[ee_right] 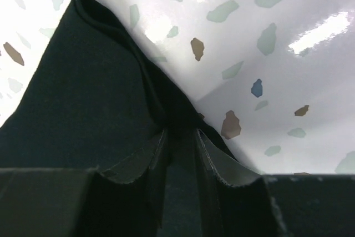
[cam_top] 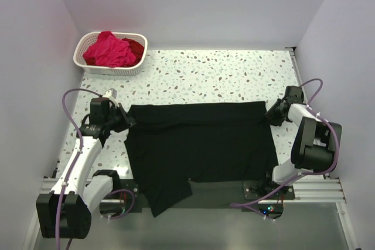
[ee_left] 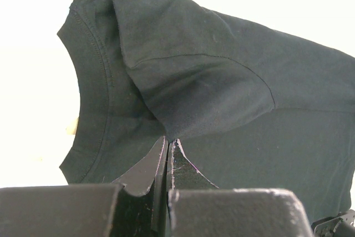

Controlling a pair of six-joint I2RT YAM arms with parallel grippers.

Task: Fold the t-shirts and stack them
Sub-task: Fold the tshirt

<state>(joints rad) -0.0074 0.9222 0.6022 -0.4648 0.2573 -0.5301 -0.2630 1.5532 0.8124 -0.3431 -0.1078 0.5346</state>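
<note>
The large black t-shirt [cam_top: 199,144] lies spread across the middle of the table, its far edge folded over. My left gripper [cam_top: 125,120] is shut on the shirt's left edge; in the left wrist view the gripper [ee_left: 169,142] pinches the sleeve cloth [ee_left: 199,81]. My right gripper [cam_top: 272,115] is partly open at the shirt's far right corner; in the right wrist view the gripper [ee_right: 180,137] has cloth [ee_right: 83,92] bunched between its jaws. A magenta-pink t-shirt [cam_top: 108,50] and a deep red t-shirt [cam_top: 136,47] lie crumpled in the basket.
The white lattice basket [cam_top: 111,68] stands at the far left corner of the speckled table [cam_top: 217,77]. White walls close in the left, far and right sides. The shirt's near edge hangs over the table's front rail [cam_top: 222,194].
</note>
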